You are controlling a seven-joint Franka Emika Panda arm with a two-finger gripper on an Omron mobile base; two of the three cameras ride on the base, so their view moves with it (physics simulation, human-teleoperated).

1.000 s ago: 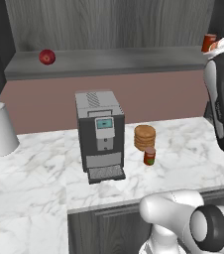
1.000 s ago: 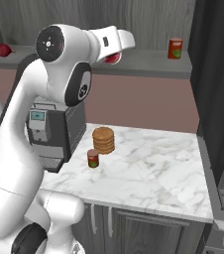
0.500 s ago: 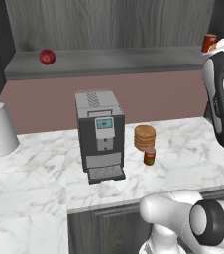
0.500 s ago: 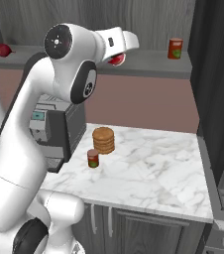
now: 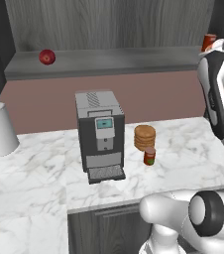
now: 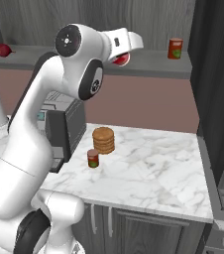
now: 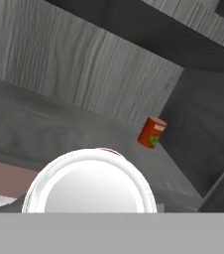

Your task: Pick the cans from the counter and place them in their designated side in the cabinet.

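One bright red can (image 6: 121, 58) sits clenched in the end effector (image 6: 125, 55), with a green-labelled can (image 6: 175, 48) beyond it on the cabinet shelf (image 6: 148, 64).

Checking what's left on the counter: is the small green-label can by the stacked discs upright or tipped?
Upright: the green-label can stands on end on the counter.

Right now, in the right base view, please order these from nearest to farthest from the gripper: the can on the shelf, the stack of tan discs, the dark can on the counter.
From the gripper, holding the bright red can:
1. Can on the shelf, to its right.
2. Stack of tan discs, on the counter below.
3. Dark can, lower, in front of the discs.
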